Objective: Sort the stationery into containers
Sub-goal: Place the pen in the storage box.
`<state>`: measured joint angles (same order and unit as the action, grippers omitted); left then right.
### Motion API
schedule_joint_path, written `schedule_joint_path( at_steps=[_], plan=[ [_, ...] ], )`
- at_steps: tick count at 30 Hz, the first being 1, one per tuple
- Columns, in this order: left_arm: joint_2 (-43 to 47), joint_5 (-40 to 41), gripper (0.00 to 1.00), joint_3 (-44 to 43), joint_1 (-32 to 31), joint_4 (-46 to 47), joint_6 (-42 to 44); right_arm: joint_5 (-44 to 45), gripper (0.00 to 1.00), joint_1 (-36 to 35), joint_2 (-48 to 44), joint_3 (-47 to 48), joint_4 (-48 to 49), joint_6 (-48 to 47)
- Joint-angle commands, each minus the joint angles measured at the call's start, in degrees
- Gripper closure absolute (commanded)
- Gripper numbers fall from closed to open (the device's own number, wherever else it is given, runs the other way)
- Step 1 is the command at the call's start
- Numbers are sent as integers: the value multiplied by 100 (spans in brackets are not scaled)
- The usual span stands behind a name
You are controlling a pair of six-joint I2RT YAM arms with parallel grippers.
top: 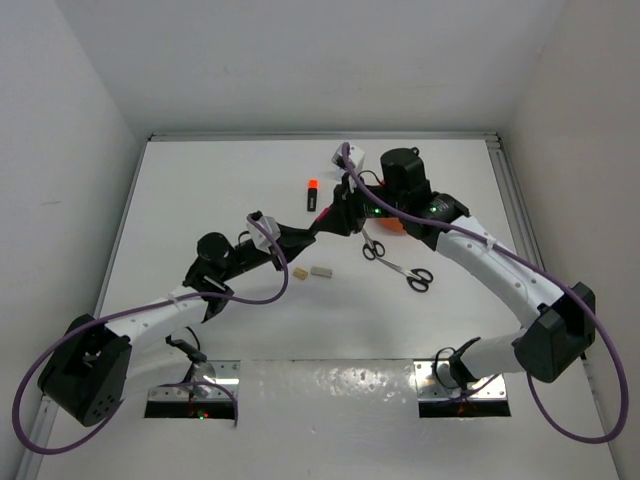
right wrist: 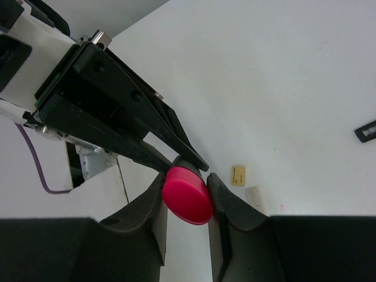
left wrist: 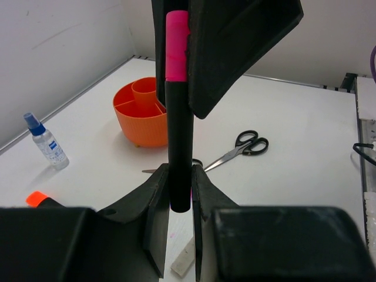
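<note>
A black marker with a pink cap point(left wrist: 178, 117) is held at a slant above the table between both grippers. My left gripper point(left wrist: 180, 176) is shut on its black lower end. My right gripper point(right wrist: 187, 188) is shut on the pink cap point(right wrist: 188, 195), one finger pressing each side. In the top view the two grippers meet at mid-table, left point(top: 318, 228) and right point(top: 345, 205). The orange tub point(left wrist: 141, 111) stands behind them, partly hidden by the right arm in the top view. On the table lie scissors point(left wrist: 241, 147), beige point(right wrist: 238, 175) and grey point(right wrist: 255, 197) erasers, and an orange-capped marker point(top: 311, 193).
A small blue-capped bottle point(left wrist: 47, 143) stands left of the tub. A second pair of scissors point(top: 415, 277) lies right of the first point(top: 375, 247). White walls close the table at the back and on both sides.
</note>
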<state>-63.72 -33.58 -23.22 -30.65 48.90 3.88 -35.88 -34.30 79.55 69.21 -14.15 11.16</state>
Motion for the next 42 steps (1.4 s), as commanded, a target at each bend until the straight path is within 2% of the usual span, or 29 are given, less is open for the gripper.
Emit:
schedule_joint_path(
  at_steps=[1, 3, 6, 8, 10, 14, 15, 17, 20, 23, 30, 36, 39, 40, 42],
  plan=[
    [97, 27, 100, -7, -2, 637, -71, -148, 100, -225, -159, -171, 781, 317],
    [71, 27, 100, -24, -11, 690, -133, -130, 100, -278, -176, -285, 879, 361],
    [62, 159, 88, -42, -2, 743, -221, -130, 100, -305, -238, -355, 1011, 370],
    [62, 168, 86, -42, -11, 752, -212, -147, 100, -322, -264, -391, 1011, 361],
    [71, 168, 75, -33, -11, 743, -212, -165, 100, -314, -282, -399, 1020, 352],
    [97, 177, 42, -33, -11, 717, -186, -165, 100, -322, -317, -426, 976, 308],
    [97, 177, 28, -24, -11, 700, -177, -174, 100, -314, -343, -435, 967, 299],
    [114, 185, 17, -24, -11, 673, -125, -174, 100, -314, -370, -496, 967, 299],
    [141, 194, 11, -16, -11, 612, -37, -130, 100, -314, -431, -636, 993, 334],
    [194, 194, 1, -16, -2, 463, 25, -33, 100, -314, -502, -663, 993, 291],
    [308, 212, 0, 46, 7, 243, 183, 528, 100, -226, -484, -514, 660, 246],
    [457, 466, 0, 116, 68, 23, 377, 3098, 100, 212, -668, -636, 528, 974],
    [484, 554, 0, 151, 77, -21, 394, 3857, 100, 546, -721, -637, 388, 1432],
    [484, 563, 0, 151, 86, -30, 394, 4452, 100, 609, -687, -602, 309, 1503],
    [492, 555, 0, 169, 86, -30, 403, 4991, 100, 801, -538, -435, 37, 1635]
  ],
)
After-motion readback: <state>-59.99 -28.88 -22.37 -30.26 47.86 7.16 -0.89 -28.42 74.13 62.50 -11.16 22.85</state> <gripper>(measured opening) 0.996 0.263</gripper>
